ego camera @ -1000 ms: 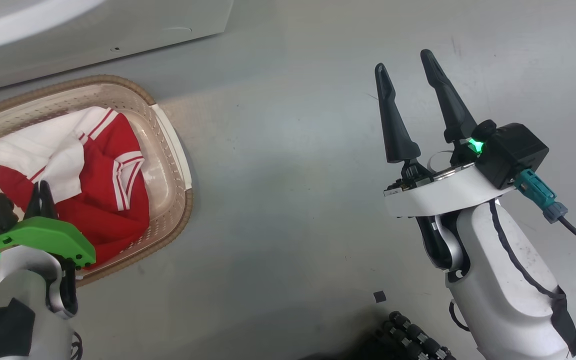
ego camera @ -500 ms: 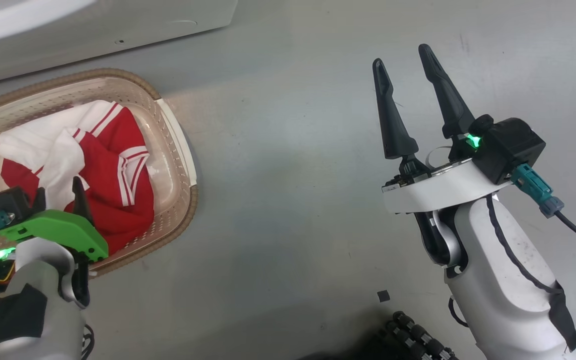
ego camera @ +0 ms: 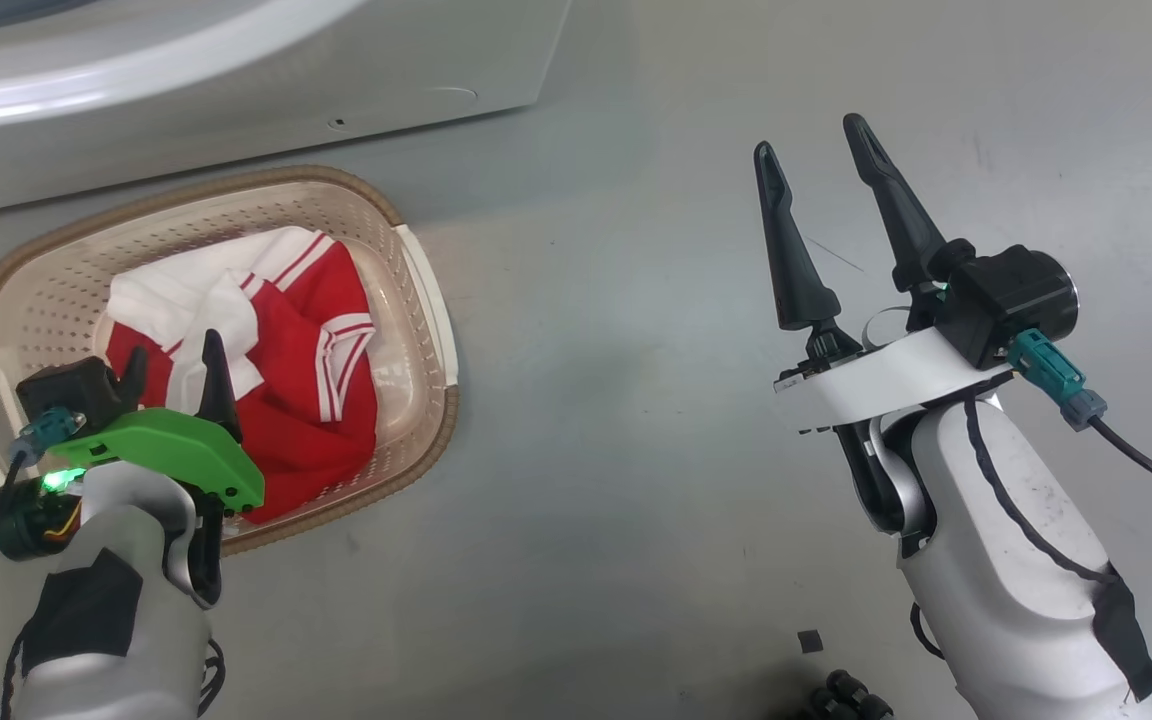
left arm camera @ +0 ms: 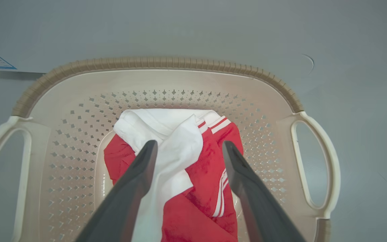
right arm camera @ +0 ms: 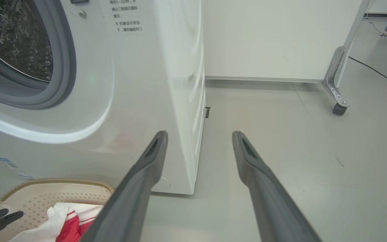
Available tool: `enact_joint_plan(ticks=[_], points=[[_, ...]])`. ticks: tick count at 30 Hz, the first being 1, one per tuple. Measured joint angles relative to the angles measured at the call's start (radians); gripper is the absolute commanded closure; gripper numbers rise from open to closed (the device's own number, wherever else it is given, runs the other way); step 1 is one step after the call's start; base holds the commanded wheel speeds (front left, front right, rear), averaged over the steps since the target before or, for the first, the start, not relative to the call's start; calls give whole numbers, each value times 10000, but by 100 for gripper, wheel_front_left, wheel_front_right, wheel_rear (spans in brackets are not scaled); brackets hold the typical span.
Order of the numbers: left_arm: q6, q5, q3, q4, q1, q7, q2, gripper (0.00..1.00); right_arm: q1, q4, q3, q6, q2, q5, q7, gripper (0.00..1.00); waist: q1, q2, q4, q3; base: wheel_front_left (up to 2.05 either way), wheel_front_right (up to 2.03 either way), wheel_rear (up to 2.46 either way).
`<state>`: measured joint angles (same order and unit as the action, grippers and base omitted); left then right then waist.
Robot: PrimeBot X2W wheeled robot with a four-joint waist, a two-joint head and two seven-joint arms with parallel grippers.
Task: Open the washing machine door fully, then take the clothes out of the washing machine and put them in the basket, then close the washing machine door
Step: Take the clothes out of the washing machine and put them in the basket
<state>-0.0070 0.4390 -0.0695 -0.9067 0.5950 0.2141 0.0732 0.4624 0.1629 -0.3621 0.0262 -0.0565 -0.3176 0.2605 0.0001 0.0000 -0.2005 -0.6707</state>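
Clothes (left arm camera: 200, 174) lie loose in the basket (left arm camera: 160, 63) under the left gripper (left arm camera: 190, 144), now spread after being pressed together; right gripper (ego camera: 808, 135) stays spread.

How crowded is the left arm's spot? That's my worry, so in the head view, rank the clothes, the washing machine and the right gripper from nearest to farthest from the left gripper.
1. clothes: directly below the left gripper, inside the basket.
2. washing machine: ahead, just beyond the basket.
3. right gripper: far off on the robot's right side.
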Motion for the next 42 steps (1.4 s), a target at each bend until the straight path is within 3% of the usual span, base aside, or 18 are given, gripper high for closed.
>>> enact_joint_plan(ticks=[5, 17, 25, 42], points=[[-395, -4, -100, 86, -5, 186, -142, 0, -113, 360, 151, -117, -4, 136, 0, 0, 0, 0, 417, 520, 0, 0, 0], [-602, -456, -387, 1331, -55, 353, -238, 0, -814, 928, 493, -268, -65, 213, 0, 0, -1, 0, 1293, 1753, 0, 0, 0], [-589, -1011, -282, 3517, -329, 376, -245, 0, -1215, 1053, 821, -295, -59, 211, 0, 0, -1, 0, 1707, 2701, 0, 0, 0], [-244, -1593, -472, 5101, -2551, 382, -230, 0, -2016, 1216, 995, -339, -44, 213, 0, 0, -1, 0, 1930, 4180, 0, 0, 0]])
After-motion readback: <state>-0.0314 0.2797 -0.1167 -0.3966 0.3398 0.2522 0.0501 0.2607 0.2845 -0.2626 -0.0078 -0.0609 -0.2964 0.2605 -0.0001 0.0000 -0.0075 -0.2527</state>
